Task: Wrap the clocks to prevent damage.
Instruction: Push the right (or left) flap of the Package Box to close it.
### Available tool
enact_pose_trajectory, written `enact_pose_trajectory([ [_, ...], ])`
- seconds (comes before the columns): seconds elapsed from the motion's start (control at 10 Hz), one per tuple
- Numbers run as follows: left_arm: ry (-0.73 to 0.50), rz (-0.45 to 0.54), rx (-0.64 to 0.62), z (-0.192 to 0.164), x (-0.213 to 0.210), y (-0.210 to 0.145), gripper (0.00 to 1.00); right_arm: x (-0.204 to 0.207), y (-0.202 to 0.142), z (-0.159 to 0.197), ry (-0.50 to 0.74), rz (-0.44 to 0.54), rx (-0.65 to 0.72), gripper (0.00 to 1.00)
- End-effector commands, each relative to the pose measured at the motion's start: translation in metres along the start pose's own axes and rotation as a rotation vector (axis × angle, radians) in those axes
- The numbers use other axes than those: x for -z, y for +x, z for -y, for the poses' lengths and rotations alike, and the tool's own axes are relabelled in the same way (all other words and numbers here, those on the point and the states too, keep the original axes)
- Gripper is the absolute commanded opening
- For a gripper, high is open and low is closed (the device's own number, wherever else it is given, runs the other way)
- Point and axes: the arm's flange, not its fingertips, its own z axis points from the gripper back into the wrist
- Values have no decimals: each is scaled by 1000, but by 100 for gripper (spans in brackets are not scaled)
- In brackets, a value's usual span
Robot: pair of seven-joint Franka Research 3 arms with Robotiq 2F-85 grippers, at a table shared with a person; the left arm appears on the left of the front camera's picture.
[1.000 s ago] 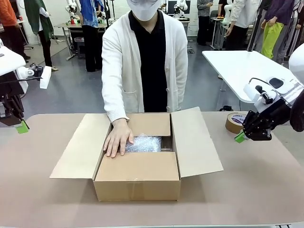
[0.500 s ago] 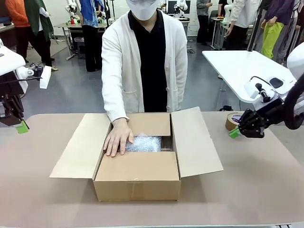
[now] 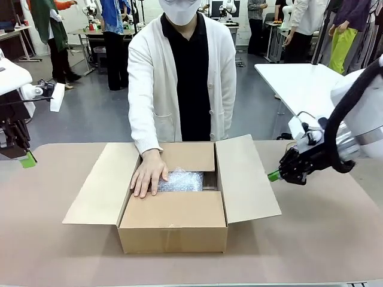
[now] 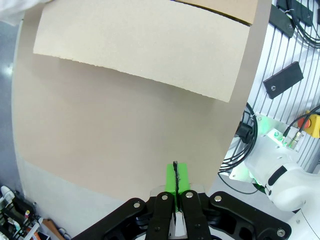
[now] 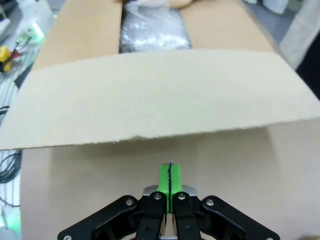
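The clocks point(image 3: 181, 180), a bubble-wrap bundle, lie inside the cardboard box point(image 3: 173, 239) behind its folded-in near flap, apparently packed. The right gripper point(image 3: 274, 176), jaws together, points at the raised right flap point(image 3: 245, 179), likely to push it shut. The left gripper point(image 3: 27, 159), jaws also together, hangs by the left edge of the surface point(image 3: 54, 251). Beyond, the person's hand point(image 3: 148, 173) rests beside the bundle, steadying the box.

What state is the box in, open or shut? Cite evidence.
Open: the box has side flaps spread outward; the bubble-wrap bundle shows inside.
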Motion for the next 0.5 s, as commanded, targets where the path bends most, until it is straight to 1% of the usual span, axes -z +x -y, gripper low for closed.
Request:
enact_pose_trajectory([
  [0.0,5,5,-5,0,0,-1,0,18,-10,-9,53,97,-71,1],
  [0.1,5,5,-5,0,0,-1,0,24,-8,-8,10,132,-69,1],
  [0.3,5,5,-5,0,0,-1,0,27,6,-5,-77,265,-16,1],
  [0.4,5,5,-5,0,0,-1,0,27,11,-7,-104,300,4,1],
])
